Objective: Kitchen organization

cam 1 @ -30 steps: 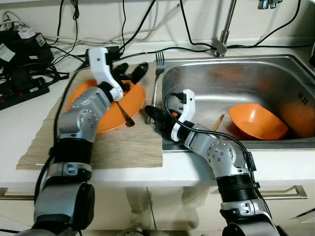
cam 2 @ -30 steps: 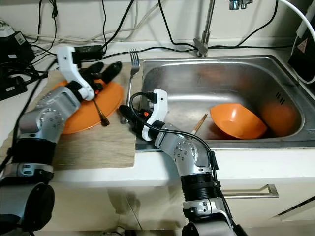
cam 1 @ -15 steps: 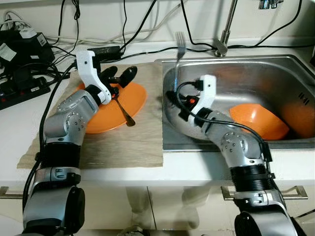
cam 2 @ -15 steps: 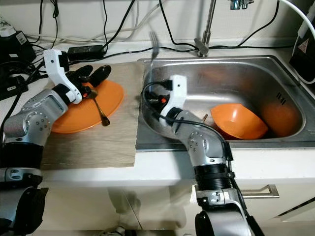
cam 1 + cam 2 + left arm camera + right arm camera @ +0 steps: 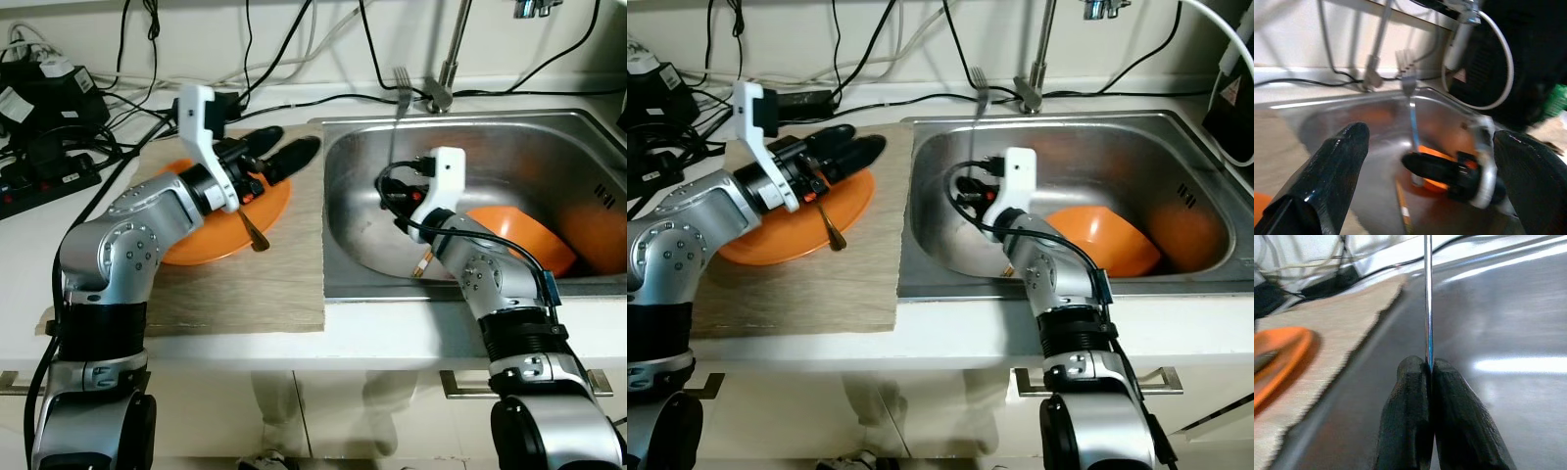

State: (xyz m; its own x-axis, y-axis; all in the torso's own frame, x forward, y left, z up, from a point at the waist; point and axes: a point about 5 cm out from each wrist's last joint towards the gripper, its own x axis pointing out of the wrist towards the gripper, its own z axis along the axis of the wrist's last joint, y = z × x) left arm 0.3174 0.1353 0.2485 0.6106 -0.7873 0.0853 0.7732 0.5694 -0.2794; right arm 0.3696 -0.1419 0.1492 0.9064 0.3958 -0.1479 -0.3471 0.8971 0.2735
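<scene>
My right gripper (image 5: 392, 194) is shut on the handle of a metal fork (image 5: 396, 108) and holds it upright, tines up, over the left part of the steel sink (image 5: 588, 137). In the right wrist view the fingers (image 5: 1410, 431) pinch the thin handle (image 5: 1428, 308). My left gripper (image 5: 299, 139) is open above the right edge of an orange plate (image 5: 201, 240) and points toward the sink. A dark spoon (image 5: 253, 233) lies on the plate. An orange bowl (image 5: 524, 240) sits tilted in the sink.
The plate rests on a beige mat (image 5: 245, 289) on the white counter. A wooden chopstick (image 5: 423, 262) lies in the sink by the bowl. The faucet (image 5: 446, 59) stands behind the sink. Black power strips and cables (image 5: 44, 127) crowd the back left.
My right gripper has carried the fork from the mat's edge to the right, over the sink, and stood it upright. My left gripper has swung right, toward the sink.
</scene>
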